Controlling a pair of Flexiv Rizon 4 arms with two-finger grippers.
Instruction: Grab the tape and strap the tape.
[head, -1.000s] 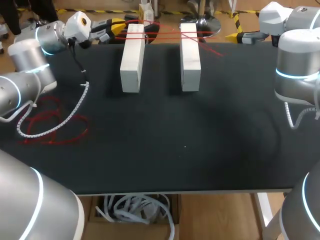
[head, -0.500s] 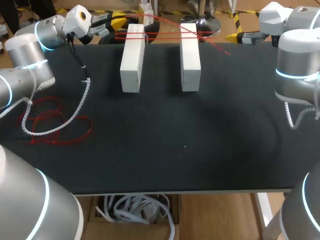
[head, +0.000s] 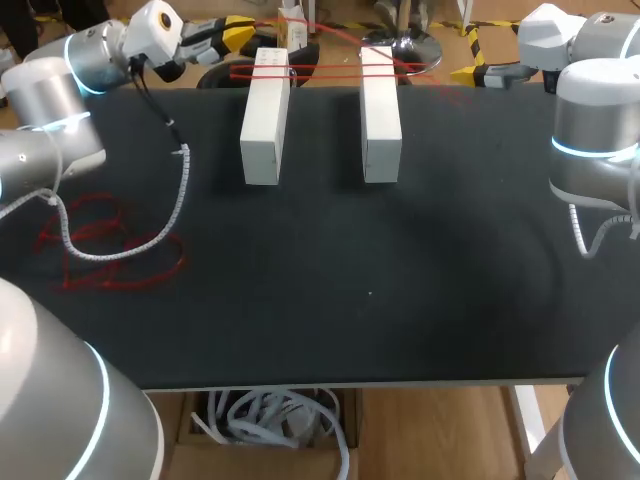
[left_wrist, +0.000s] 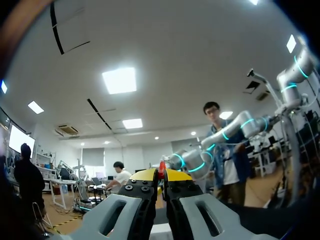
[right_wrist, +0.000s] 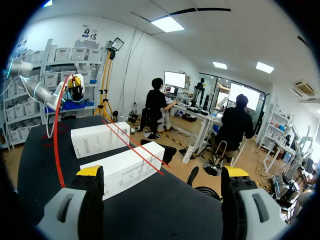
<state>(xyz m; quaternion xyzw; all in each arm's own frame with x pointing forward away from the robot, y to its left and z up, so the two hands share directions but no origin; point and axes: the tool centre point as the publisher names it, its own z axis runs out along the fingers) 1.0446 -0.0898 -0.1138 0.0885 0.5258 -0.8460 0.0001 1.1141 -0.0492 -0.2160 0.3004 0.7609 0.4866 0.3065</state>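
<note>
Table: the black table (head: 400, 300) has a wide bare surface over its near half and right side.
Blocks: the left white rectangular block (head: 264, 115) and the right white rectangular block (head: 381, 110) lie side by side near the far edge, with a gap between them. Their far ends almost reach that edge.
Cable: a white spiral cable (head: 172, 215) hangs from the left arm and curves over the left part of the table.
Loose heap: a tangled heap of red tape (head: 115, 262) lies on the table's left part, partly under the cable.
Task's thing: the thin red tape (head: 330, 72) runs in two lines across the far ends of both blocks. One more strand arches from the left gripper over toward the right block.
Left gripper: the left gripper (head: 232, 38) is over the far edge, just beside the left block. Its fingers are pressed narrow on the red tape.
Right gripper: the right gripper (right_wrist: 162, 172) is at the far right edge with fingers wide apart and nothing between them; both blocks lie ahead of it.
</note>
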